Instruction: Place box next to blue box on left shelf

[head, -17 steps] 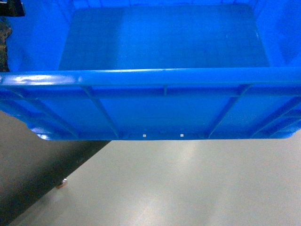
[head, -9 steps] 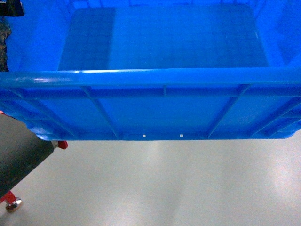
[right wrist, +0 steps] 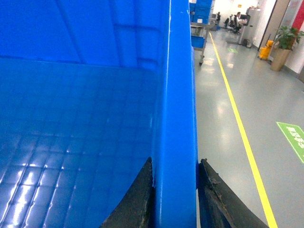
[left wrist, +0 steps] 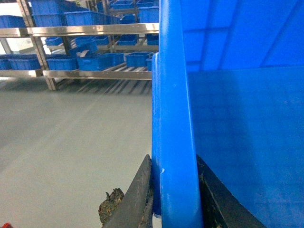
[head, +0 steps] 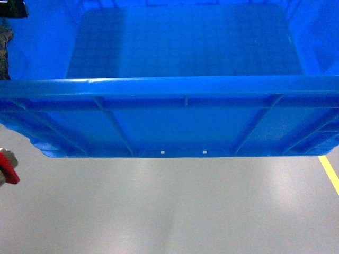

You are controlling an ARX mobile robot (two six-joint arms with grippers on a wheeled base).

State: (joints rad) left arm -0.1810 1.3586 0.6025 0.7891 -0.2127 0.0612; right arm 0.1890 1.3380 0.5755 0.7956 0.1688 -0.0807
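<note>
The box (head: 169, 114), a large bright blue ribbed crate, fills the upper half of the head view and hangs above the grey floor, its inside bare. My left gripper (left wrist: 173, 159) is shut on its left rim (left wrist: 173, 95), one finger on either side of the wall. My right gripper (right wrist: 176, 160) is shut the same way on the right rim (right wrist: 180, 85). Far off in the left wrist view stands a metal rack (left wrist: 95, 74) with slanted roller tracks, carrying several blue boxes (left wrist: 92, 62). I cannot tell which one the task means.
Grey floor (head: 169, 206) lies below the crate, with a yellow line (head: 329, 172) at the right and a red part (head: 8, 166) at the left edge. The right wrist view shows the yellow line (right wrist: 240, 128), a green floor mark (right wrist: 293, 137) and a potted plant (right wrist: 283, 40).
The floor under the crate has slid left: the dark surface and red-footed frame at lower left have almost gone, and a yellow line has appeared at right. The crate sits unchanged in view.
</note>
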